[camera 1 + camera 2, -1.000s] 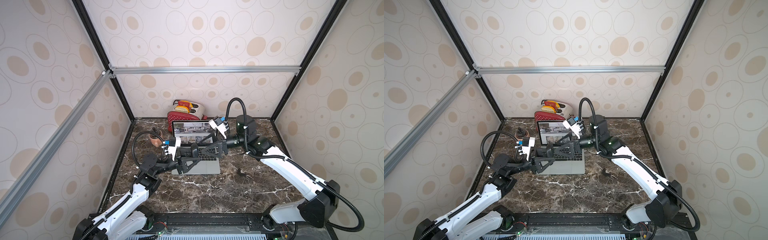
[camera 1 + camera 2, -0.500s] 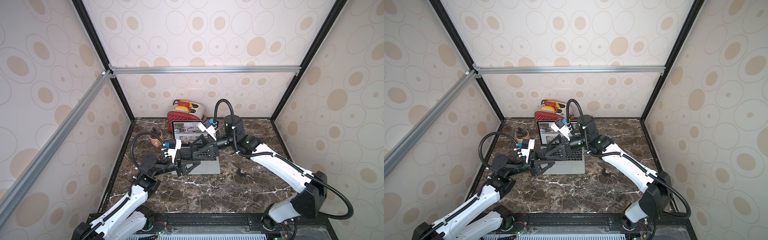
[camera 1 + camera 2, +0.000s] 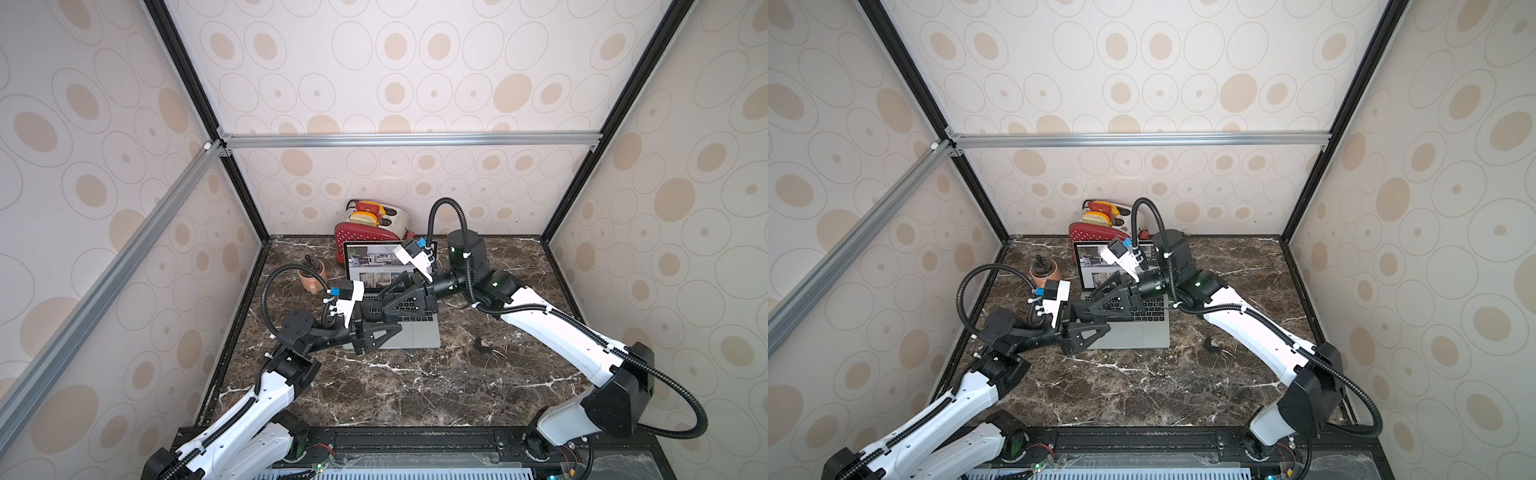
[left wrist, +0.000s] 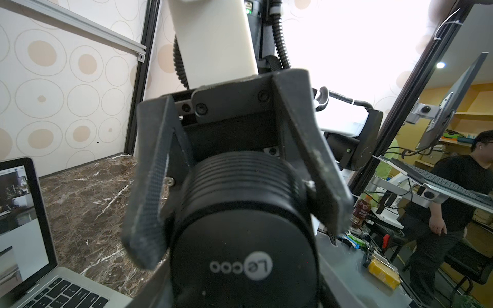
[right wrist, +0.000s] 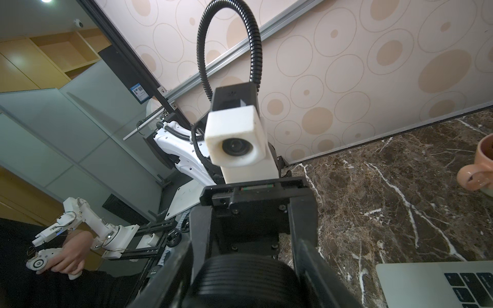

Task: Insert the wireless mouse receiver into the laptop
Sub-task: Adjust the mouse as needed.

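The laptop (image 3: 417,337) sits open on the marble table (image 3: 374,395), near the middle of the far edge. Its lit screen faces the near edge and its grey palm rest shows in both top views. Above its keyboard the two arms meet nose to nose. The left end effector (image 3: 386,322) pinches a black ribbed cylinder (image 4: 240,202) that has "Lecoo" printed on its flat end. The right end effector (image 4: 240,234) straddles the cylinder's other end with its jaws spread, and in the left wrist view a gap shows between one textured finger (image 4: 149,192) and the ribs. A terracotta mug (image 3: 312,277) stands on the table just left of the laptop's screen. A red appliance (image 3: 360,235) stands behind the screen against the far wall. A small dark item (image 3: 480,343) lies on the table near the laptop's near right corner and is too small to identify.
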`<move>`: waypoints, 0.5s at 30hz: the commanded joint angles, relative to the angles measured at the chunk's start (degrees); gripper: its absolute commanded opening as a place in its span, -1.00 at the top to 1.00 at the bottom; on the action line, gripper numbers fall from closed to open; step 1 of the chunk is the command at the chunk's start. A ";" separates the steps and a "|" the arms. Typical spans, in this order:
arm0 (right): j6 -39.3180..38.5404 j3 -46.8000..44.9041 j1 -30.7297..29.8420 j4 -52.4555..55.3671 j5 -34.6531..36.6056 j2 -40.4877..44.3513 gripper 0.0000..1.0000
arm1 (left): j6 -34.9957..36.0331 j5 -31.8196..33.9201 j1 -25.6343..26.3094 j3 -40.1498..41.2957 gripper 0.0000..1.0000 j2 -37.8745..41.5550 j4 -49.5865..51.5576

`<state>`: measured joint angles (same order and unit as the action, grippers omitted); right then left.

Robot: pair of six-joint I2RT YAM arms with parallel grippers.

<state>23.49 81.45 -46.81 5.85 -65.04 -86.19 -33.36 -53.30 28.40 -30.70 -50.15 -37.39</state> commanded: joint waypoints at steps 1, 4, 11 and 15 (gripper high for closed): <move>-1.79 1.94 -1.01 2.69 -2.57 0.23 0.30 | 1.80 1.44 0.15 -4.13 0.52 -0.44 2.16; -3.94 2.34 -1.01 5.46 -2.64 0.46 0.40 | 3.00 1.38 0.11 -5.64 0.16 -0.41 5.53; -5.95 2.90 -1.00 8.48 -3.03 0.33 0.54 | 6.11 -0.29 0.12 -8.16 -0.27 0.03 11.37; -6.66 3.28 -0.92 10.23 -3.39 -0.11 0.57 | 8.26 -0.95 0.09 -8.80 -0.33 1.16 14.54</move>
<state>19.16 83.53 -46.59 12.67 -65.06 -86.19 -27.97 -55.37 28.51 -36.05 -50.26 -24.62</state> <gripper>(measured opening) 0.597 0.659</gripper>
